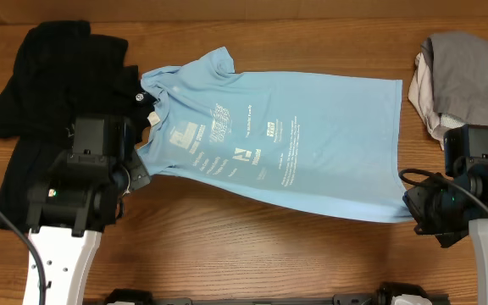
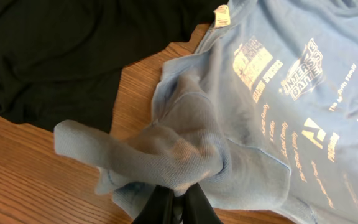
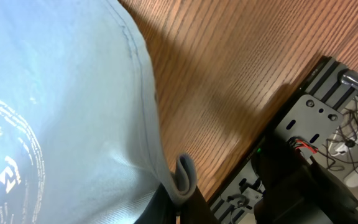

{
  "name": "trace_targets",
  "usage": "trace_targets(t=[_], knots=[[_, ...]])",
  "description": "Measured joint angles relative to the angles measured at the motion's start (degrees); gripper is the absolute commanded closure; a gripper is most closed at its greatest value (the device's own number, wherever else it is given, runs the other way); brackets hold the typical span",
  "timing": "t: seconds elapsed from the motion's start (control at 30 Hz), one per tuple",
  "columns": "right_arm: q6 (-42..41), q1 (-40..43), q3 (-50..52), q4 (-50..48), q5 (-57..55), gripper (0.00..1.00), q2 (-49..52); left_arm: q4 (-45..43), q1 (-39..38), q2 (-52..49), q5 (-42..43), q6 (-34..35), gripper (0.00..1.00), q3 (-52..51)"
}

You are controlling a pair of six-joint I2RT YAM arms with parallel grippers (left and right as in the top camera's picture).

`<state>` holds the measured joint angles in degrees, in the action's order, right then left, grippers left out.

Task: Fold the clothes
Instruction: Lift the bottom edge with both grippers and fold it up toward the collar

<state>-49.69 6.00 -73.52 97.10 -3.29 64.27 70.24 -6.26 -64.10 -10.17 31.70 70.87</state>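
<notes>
The light blue T-shirt (image 1: 295,140) lies spread across the table middle, printed side up, collar at the left and hem at the right. My left gripper (image 1: 140,175) is shut on its near sleeve, which bunches over the fingers in the left wrist view (image 2: 160,152); the fingertips (image 2: 178,202) pinch the cloth. My right gripper (image 1: 409,206) is shut on the near hem corner; in the right wrist view the curled hem (image 3: 184,177) sits between the fingers (image 3: 178,208).
A black shirt (image 1: 41,93) lies at the far left, beside the blue collar. Grey and beige folded garments (image 1: 468,76) sit at the far right. The table's front edge with a metal rail (image 3: 309,118) is close to the right gripper.
</notes>
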Motion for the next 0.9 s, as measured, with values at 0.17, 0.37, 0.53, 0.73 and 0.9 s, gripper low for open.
trace_targets(t=[0.17, 0.37, 0.53, 0.73, 0.9], knots=[[0.2, 0.0, 0.0, -0.2, 0.0, 0.96, -1.1, 0.5, 0.0, 3.1, 0.0, 0.0, 0.96, 0.3], [0.2, 0.0, 0.0, -3.0, -0.2, 0.96, 0.9, -1.1, 0.0, 1.4, 0.0, 1.4, 0.96, 0.6], [0.3, 0.0, 0.0, -5.8, -0.2, 0.96, 5.9, -4.4, 0.0, -5.4, -0.2, 2.1, 0.96, 0.6], [0.4, 0.0, 0.0, -9.5, -1.0, 0.96, 11.0, -13.1, 0.0, -13.2, -0.4, 2.4, 0.96, 0.6], [1.1, 0.0, 0.0, -13.5, -1.4, 0.96, 14.8, -19.4, 0.0, -19.4, -0.6, 2.4, 0.96, 0.6]])
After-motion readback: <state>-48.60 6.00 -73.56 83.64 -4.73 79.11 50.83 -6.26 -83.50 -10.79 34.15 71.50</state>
